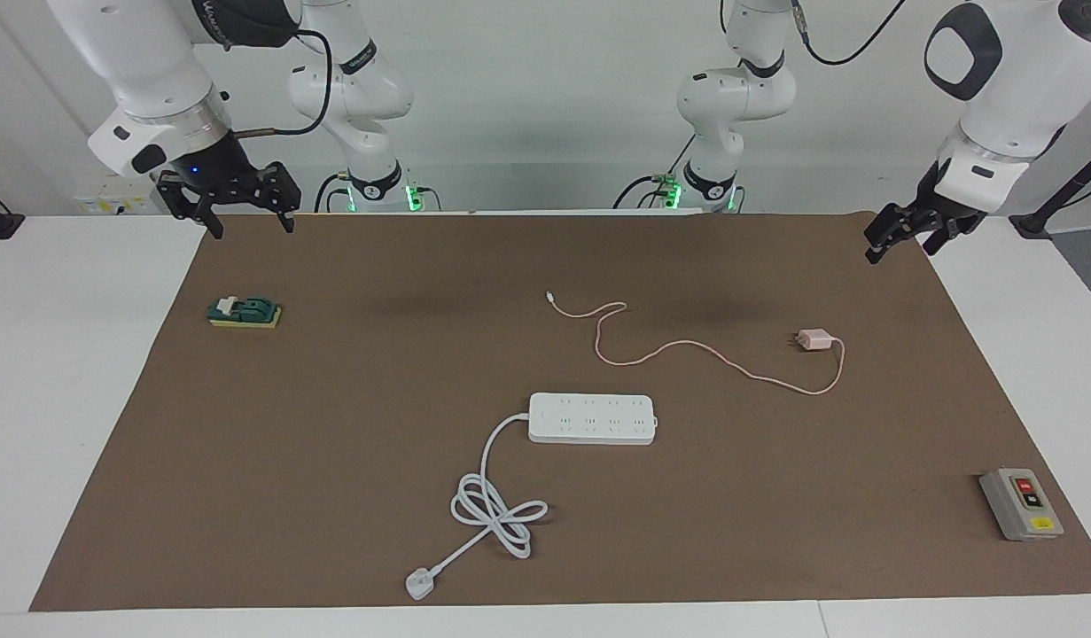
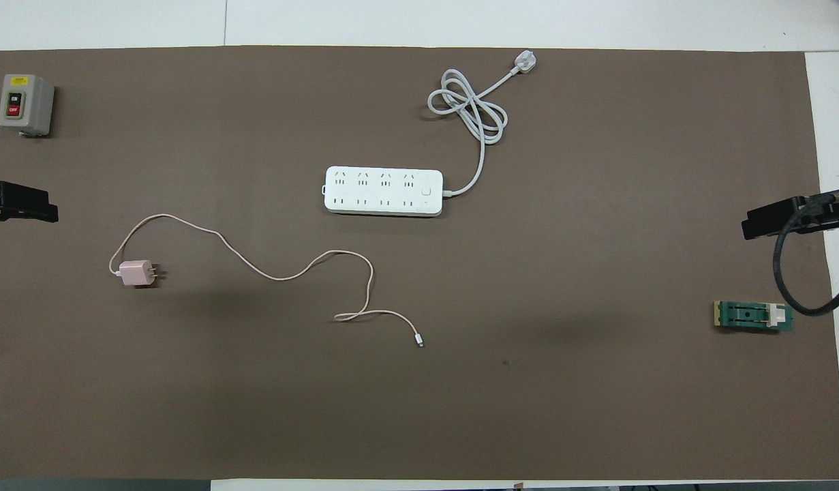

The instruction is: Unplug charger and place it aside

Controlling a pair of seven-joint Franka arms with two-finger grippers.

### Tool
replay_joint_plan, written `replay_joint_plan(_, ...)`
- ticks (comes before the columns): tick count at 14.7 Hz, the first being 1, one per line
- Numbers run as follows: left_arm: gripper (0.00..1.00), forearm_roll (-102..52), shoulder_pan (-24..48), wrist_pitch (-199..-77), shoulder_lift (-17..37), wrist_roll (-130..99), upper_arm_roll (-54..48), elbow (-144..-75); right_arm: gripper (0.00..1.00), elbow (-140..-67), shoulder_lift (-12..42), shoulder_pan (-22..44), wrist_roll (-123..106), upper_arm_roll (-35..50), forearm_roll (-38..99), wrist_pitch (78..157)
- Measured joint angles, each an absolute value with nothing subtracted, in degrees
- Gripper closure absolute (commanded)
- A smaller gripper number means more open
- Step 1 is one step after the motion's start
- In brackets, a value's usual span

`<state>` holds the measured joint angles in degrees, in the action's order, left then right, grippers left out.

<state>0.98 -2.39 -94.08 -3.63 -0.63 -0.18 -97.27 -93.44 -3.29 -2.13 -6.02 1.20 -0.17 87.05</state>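
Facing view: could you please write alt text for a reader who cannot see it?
A pink charger lies unplugged on the brown mat, nearer to the robots than the white power strip. The left gripper, jaws open, hangs over the mat's edge; the right gripper waits over its own end.
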Motion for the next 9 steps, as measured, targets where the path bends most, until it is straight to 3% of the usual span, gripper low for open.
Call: replay_joint_plan(9,0.0,0.51,0.43,-89.96,-4.12,-1.2,-2.96,-93.35,0.0,-93.36,-3.3,-2.11,-6.02,1.36,-0.17,87.03)
